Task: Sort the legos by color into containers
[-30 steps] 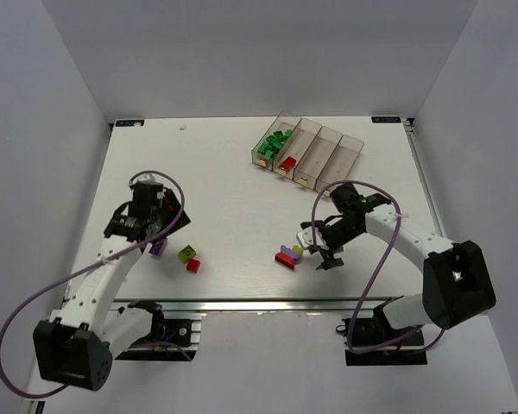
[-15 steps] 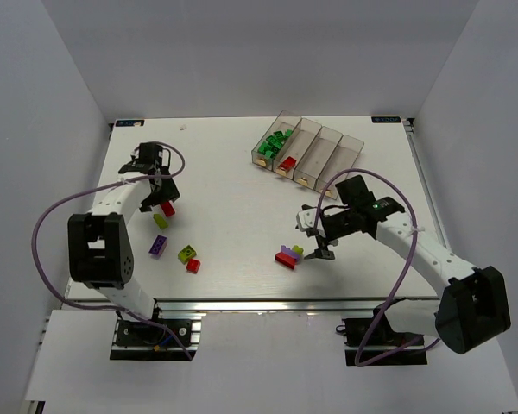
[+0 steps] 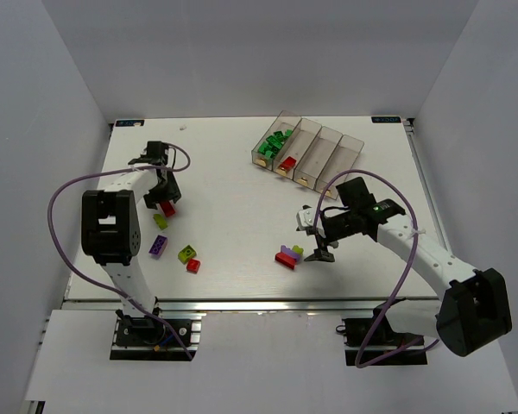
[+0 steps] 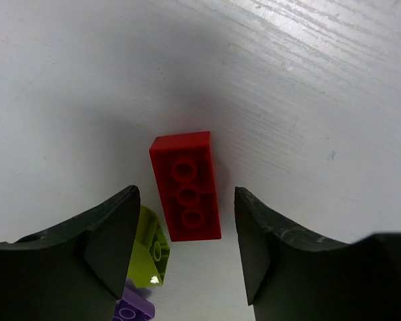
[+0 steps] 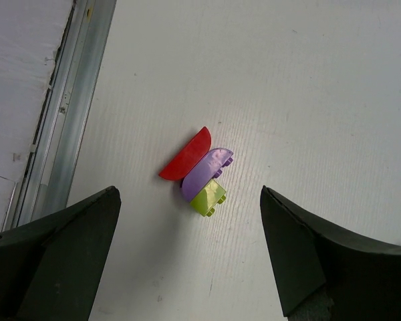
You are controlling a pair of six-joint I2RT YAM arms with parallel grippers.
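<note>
Left gripper (image 4: pixel 185 207), jaws apart, is straddling a red brick (image 4: pixel 185 184) toward the left edge of the table (image 3: pixel 233 172), seemingly to pinch it. Right gripper (image 5: pixel 188 194), wide open, is hovering over a mixed brick cluster (image 5: pixel 199 175) near the front edge.

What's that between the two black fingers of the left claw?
A red lego lies flat on the table inside the left claw, touching neither side; the left wrist view shows it.

The left arm (image 3: pixel 125 181) and right arm (image 3: pixel 419 248) have white links and black joint blocks. A purple cable (image 3: pixel 56 216) loops along each. The left claw (image 4: pixel 186 221) and right claw (image 5: pixel 188 200) are black.
</note>
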